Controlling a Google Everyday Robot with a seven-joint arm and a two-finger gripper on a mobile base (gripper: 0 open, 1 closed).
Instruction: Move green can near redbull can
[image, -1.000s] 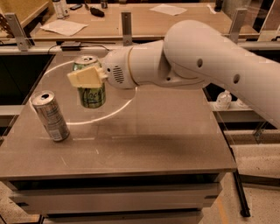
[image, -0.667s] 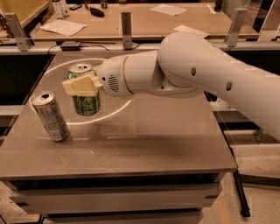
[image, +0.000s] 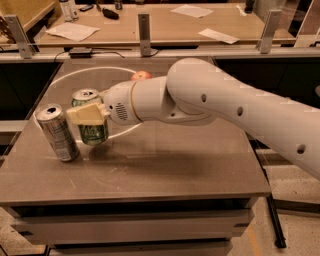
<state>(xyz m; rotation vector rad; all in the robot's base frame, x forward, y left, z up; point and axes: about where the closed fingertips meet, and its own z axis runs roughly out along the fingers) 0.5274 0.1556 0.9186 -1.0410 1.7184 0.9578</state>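
Camera view, jaws clasping green can (image: 94, 134)

You are working in what looks like a lab or office: a grey bench (image: 175, 175), and a desk (image: 175, 22) behind it with loose papers (image: 72, 31) and metal posts (image: 144, 30). Your gripper (image: 90, 117) hangs over the bench's left side, clasping the green can (image: 94, 134).

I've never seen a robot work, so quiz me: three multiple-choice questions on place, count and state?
1. The redbull can stands where? A) left of the green can in the picture B) atop it C) on the floor
2. Cans on the table? A) one B) two C) four
3. The tool is: A) open, far away B) shut on the green can C) hidden
Answers: A, near the table's left edge; B, one silver, one green; B, over the table's left, its finger lies across the green can.
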